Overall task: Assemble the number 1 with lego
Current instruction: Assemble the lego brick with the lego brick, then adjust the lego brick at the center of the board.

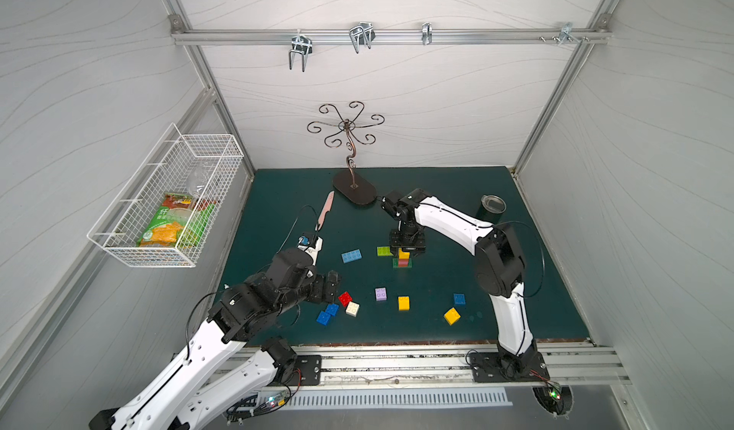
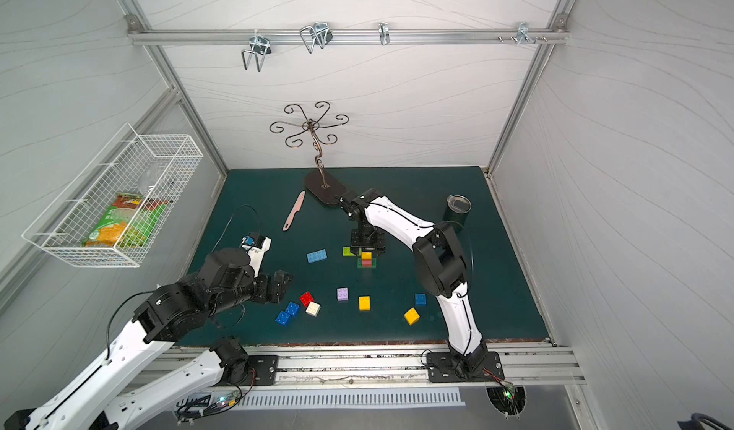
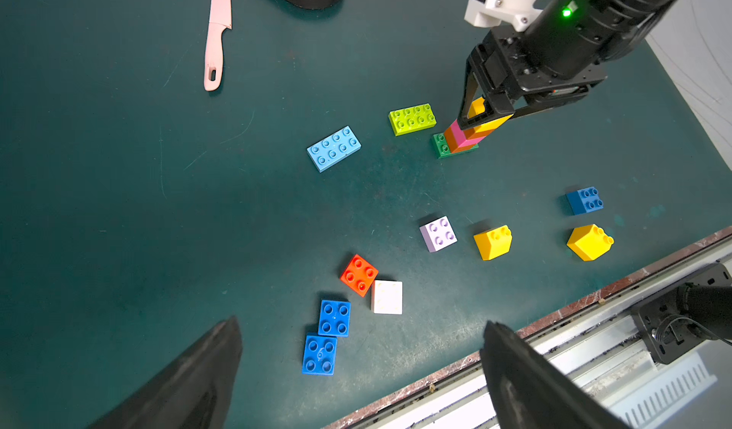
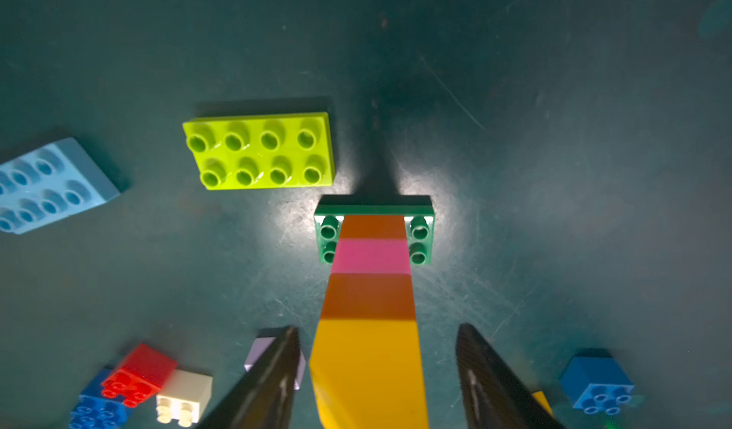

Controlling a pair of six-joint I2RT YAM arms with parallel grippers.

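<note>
A lego tower [image 1: 403,258] [image 4: 368,288] stands on a dark-green base brick [image 4: 328,229], stacked orange, pink, orange and yellow. My right gripper [image 4: 376,328] [image 1: 404,254] is open astride the yellow top brick, with a gap on each side. Loose lego lie around: lime [image 1: 383,251], light-blue [image 1: 351,256], lilac [image 1: 380,293], two yellow [image 1: 403,303] [image 1: 452,316], blue [image 1: 459,299], red [image 1: 344,298] and white [image 1: 352,309]. My left gripper [image 3: 361,322] [image 1: 333,285] hangs open and empty above two blue bricks [image 3: 326,338].
A pink plastic knife [image 1: 325,210] lies at the back left. The dark oval foot of a wire stand [image 1: 354,189] sits behind the right arm. A dark tumbler [image 1: 492,207] is at the back right. A wire basket [image 1: 167,205] hangs on the left wall.
</note>
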